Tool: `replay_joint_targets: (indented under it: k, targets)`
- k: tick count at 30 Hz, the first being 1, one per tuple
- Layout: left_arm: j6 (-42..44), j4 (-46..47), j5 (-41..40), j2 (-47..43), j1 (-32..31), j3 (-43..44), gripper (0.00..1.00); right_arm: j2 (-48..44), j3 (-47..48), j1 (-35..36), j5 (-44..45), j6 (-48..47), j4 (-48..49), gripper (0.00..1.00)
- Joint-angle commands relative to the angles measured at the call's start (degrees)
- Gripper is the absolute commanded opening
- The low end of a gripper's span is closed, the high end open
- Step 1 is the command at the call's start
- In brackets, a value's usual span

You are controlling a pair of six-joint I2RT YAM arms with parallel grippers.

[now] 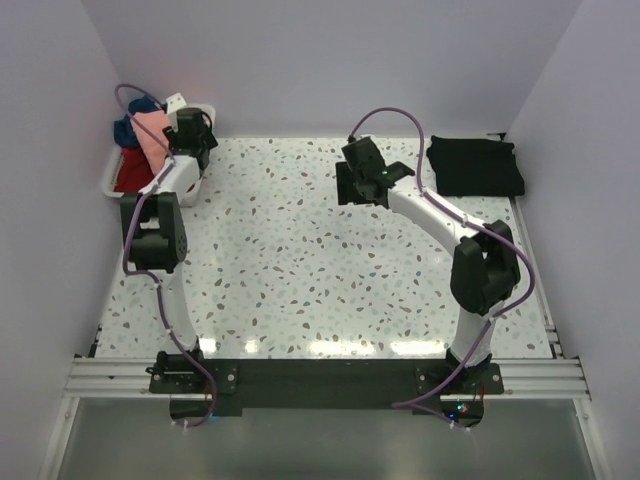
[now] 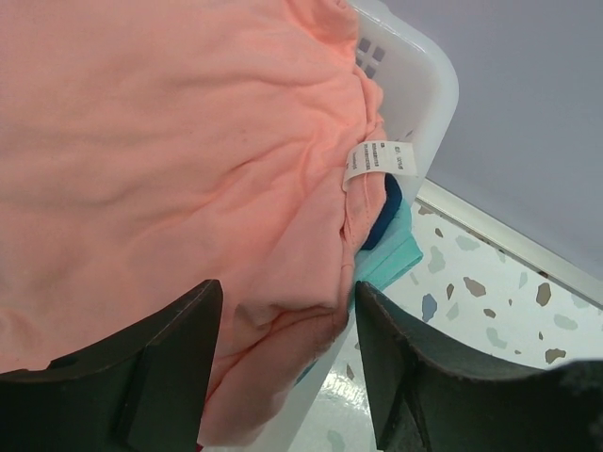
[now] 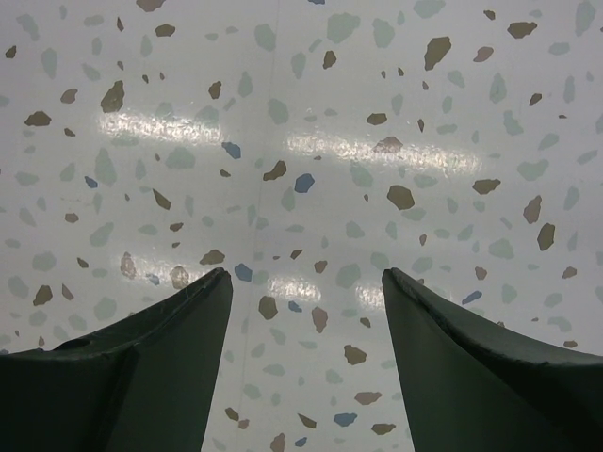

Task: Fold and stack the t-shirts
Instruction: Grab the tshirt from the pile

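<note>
Count first: 5 t-shirts, 1 bin, 2 arms. 4 shirts sit bunched in the white plastic bin [image 2: 410, 85] at the far-left corner of the table [image 1: 300, 270]: salmon-pink t-shirt [image 2: 170, 160] on top, w/ navy blue t-shirt [image 2: 384, 218], teal t-shirt [image 2: 391, 254] and red t-shirt [image 1: 132, 175] under and beside it. The 5th, the black t-shirt [image 1: 475, 165], lies folded flat at the far-right corner, well apart from the bin. My left gripper [image 2: 287, 292] is over the bin, jaws part open just above the pink cloth, not closed on it; 1 white care label [image 2: 379, 158] shows at that shirt's edge. My right gripper [image 3: 306, 275] hangs above bare tabletop near the far middle, jaws wide apart, nothing btwn them. Surface: glossy white terrazzo-look top w/ brown, teal and blue flecks, light glare in stripes. Room: plain pale walls on 3 sides, close to the table edges. 1 aluminium rail [image 1: 320, 378] runs along the near edge w/ both my bases bolted on; 1 purple cable loops along each arm.
</note>
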Motion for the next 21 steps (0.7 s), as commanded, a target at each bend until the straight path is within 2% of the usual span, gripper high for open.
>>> replay_joint_targets:
  k: [1, 3, 8, 15, 18, 19, 21]
  targets:
    - [-1.39, 3.94, -0.85, -3.73, 0.48, -0.72, 0.64, 0.03, 2.12, 0.34, 0.65, -0.36, -0.56, 0.69]
    - [-1.3, 3.85, -1.29, -3.64, 0.39, -0.8, 0.63, 0.03, 2.12, 0.25, 0.57, -0.36, -0.74, 0.69]
    - [-2.09, 4.73, -4.8, -4.51, 0.39, -2.38, 0.55, 0.2, 2.04, 0.25, 0.65, -0.45, -1.09, 0.68]
    - [-2.27, 5.44, -6.04, -4.69, 0.48, -3.09, 0.51, 0.29, 2.3, 0.25, 0.65, -0.63, -1.44, 0.68]
    - [-2.44, 5.43, -5.51, -4.43, 0.57, -3.01, 0.41, 0.38, 2.48, 0.34, 0.83, -0.63, -1.62, 0.68]
    - [-2.53, 5.52, -4.99, -4.17, 0.57, -3.0, 0.35, 0.47, 2.48, 0.25, 0.83, -0.63, -1.7, 0.68]
    - [-2.44, 5.43, -4.2, -3.47, 0.48, -2.39, 0.31, 0.38, 2.56, 0.25, 0.92, -0.71, -1.88, 0.68]
